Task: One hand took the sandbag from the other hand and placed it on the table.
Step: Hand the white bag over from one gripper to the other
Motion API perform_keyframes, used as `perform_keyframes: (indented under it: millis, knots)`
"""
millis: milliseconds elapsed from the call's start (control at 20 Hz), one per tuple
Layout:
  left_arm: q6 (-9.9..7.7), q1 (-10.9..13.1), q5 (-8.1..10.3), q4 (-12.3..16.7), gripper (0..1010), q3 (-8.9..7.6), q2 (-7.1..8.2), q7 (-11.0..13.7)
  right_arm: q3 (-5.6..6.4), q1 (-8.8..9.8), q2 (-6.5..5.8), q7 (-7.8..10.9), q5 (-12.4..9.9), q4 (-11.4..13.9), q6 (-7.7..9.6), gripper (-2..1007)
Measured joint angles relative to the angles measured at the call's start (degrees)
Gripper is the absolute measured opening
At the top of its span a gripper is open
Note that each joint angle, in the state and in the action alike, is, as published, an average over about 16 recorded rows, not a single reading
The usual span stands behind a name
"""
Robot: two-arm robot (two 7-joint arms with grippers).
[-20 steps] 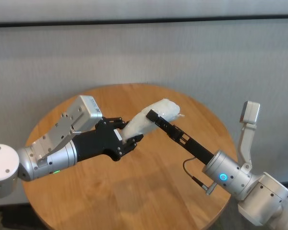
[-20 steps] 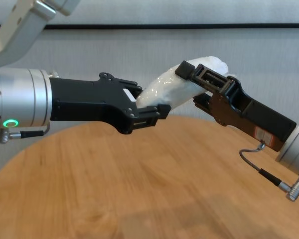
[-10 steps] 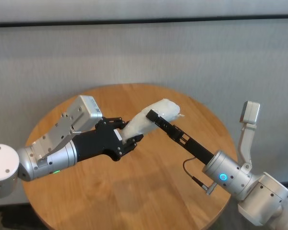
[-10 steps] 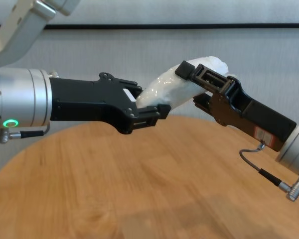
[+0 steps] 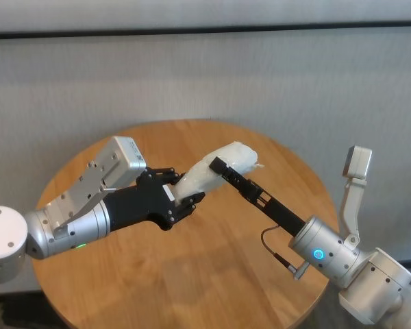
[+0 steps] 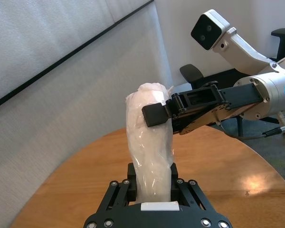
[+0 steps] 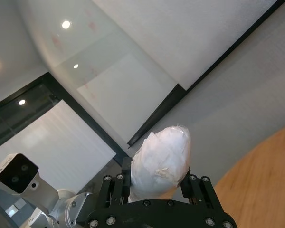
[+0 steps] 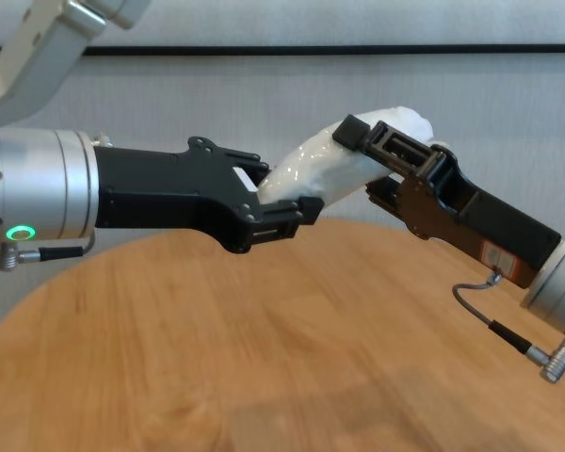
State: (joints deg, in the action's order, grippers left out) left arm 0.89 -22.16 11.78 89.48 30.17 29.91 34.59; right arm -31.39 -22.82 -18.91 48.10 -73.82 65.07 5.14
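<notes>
The sandbag [image 5: 202,179], a white pouch in shiny plastic, hangs slanted in the air above the round wooden table [image 5: 212,267]. My left gripper [image 5: 181,193], black with a green ring light, is shut on its lower end. My right gripper [image 5: 222,164], with a sticker and a teal ring light, is shut around its upper end. The chest view shows the sandbag [image 8: 311,165] bridging the left gripper [image 8: 275,193] and the right gripper [image 8: 377,155]. In the left wrist view the sandbag [image 6: 149,142] rises from between my left fingers. In the right wrist view the sandbag [image 7: 164,156] sits between my right fingers.
A grey cable with a metal plug [image 8: 513,339] loops under the right wrist. A grey wall stands behind the table. A dark office chair [image 6: 190,76] is beyond the table's right side. The tabletop [image 8: 264,358] under both arms is bare wood.
Almost nothing: the right gripper has shifted a hair on the sandbag's upper end. Both grippers still hold the sandbag in the same place.
</notes>
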Motion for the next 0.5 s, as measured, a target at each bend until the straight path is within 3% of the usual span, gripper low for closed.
perform_keyframes:
  millis: [500]
  knots:
    - [0.01, 0.0, 0.01, 0.0, 395, 0.00, 0.00, 0.0, 0.03, 0.14, 0.00, 0.46, -0.7, -0.2, 0.03, 565]
